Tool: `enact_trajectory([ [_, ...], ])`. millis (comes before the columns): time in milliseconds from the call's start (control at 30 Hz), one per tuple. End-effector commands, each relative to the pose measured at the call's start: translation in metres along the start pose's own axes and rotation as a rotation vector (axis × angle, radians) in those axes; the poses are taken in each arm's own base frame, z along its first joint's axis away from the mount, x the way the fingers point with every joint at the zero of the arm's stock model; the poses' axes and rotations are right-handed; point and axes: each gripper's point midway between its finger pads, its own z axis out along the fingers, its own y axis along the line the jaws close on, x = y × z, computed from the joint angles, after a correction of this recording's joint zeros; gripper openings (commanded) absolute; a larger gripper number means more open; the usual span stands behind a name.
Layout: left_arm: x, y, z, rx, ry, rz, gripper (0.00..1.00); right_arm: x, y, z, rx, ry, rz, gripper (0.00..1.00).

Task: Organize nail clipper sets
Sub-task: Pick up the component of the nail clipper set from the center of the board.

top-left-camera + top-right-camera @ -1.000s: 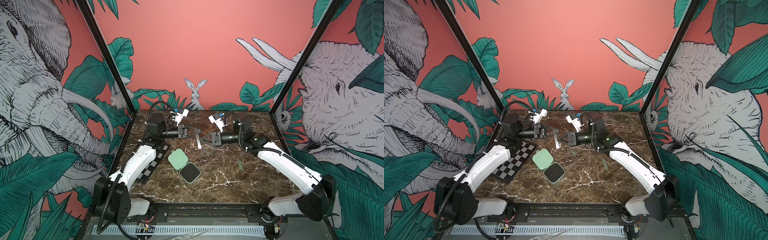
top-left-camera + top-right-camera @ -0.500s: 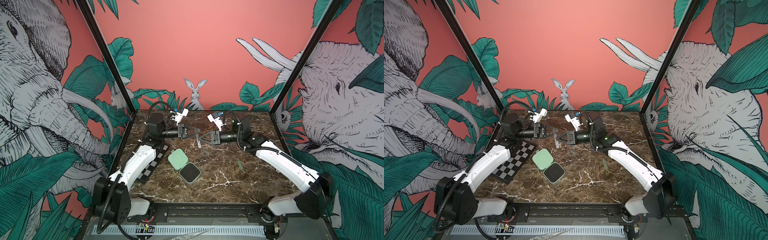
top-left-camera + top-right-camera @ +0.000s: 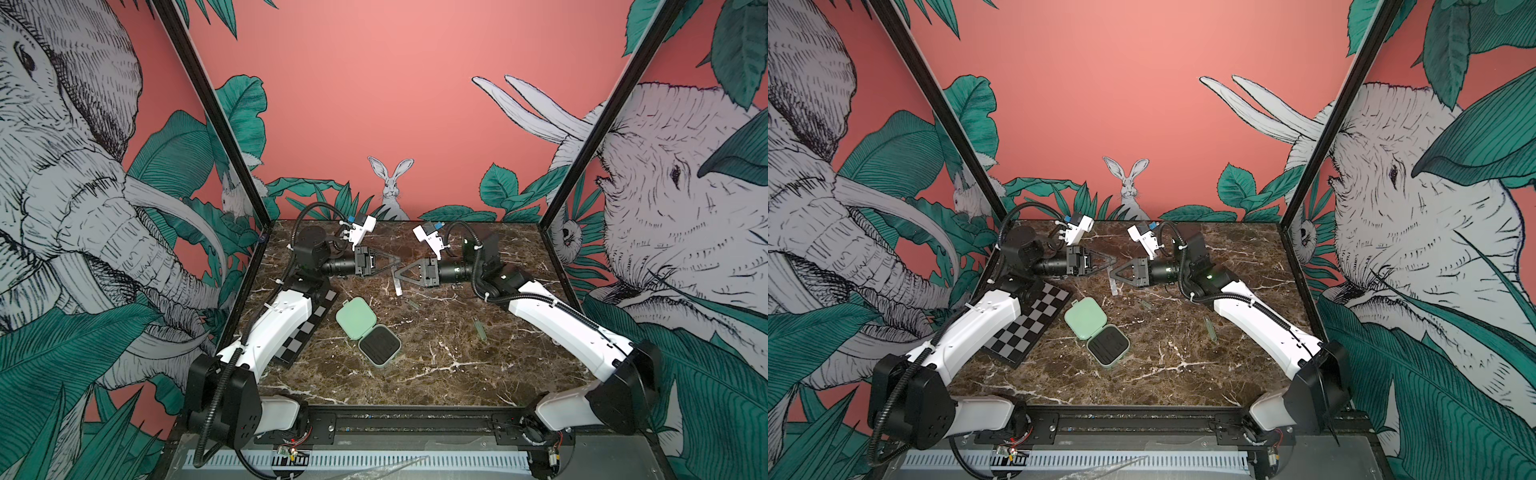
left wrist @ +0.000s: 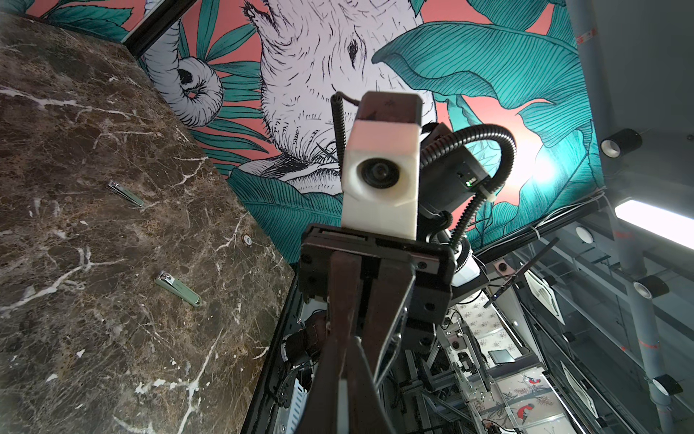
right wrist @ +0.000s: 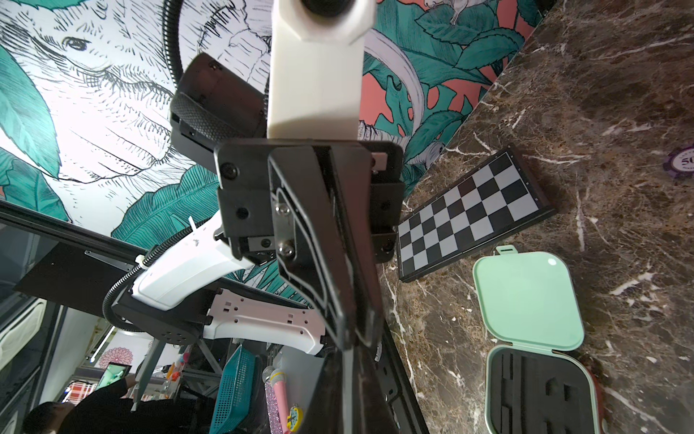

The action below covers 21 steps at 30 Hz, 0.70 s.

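The nail clipper set's mint-green case lies open mid-table, lid (image 3: 356,318) beside the dark ribbed base (image 3: 380,344); both top views and the right wrist view (image 5: 525,297) show it. Two grey-green clippers (image 3: 412,304) (image 3: 480,328) lie loose on the marble, also in the left wrist view (image 4: 178,288). Above the back of the table my left gripper (image 3: 398,262) and right gripper (image 3: 395,273) meet tip to tip. Both are shut on a thin metal tool (image 3: 397,286) that hangs down between them. It shows as a pale strip in the left gripper (image 4: 341,345) and in the right gripper (image 5: 350,351).
A black-and-white checkered board (image 3: 1027,318) lies at the left, partly under my left arm. A purple chip (image 5: 681,161) sits on the marble beyond the board. Printed walls close in the table at the left, right and back.
My right gripper has moved only slightly at the left gripper's tip and its jaws have closed on the hanging tool. The left arm has kept still with its grip.
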Motion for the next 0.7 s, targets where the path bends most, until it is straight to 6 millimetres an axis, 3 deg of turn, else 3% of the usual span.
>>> enact_trajectory([
  [0, 0.004, -0.013, -0.001, 0.030, 0.017, 0.024, 0.00, -0.008, 0.011, 0.001, -0.049, -0.026, -0.038, 0.01],
  [100, 0.003, -0.014, -0.001, 0.027, 0.014, 0.028, 0.00, -0.007, 0.010, 0.001, -0.047, -0.024, -0.035, 0.03],
  [167, 0.002, -0.014, -0.001, 0.027, 0.014, 0.029, 0.00, -0.005, 0.010, 0.000, -0.045, -0.021, -0.030, 0.17],
  [300, 0.002, -0.014, -0.001, 0.028, 0.018, 0.032, 0.00, -0.004, 0.009, -0.002, -0.029, -0.024, -0.032, 0.28],
  [667, 0.001, -0.016, -0.001, 0.024, 0.014, 0.032, 0.00, -0.004, 0.005, -0.011, -0.017, -0.044, -0.027, 0.16],
])
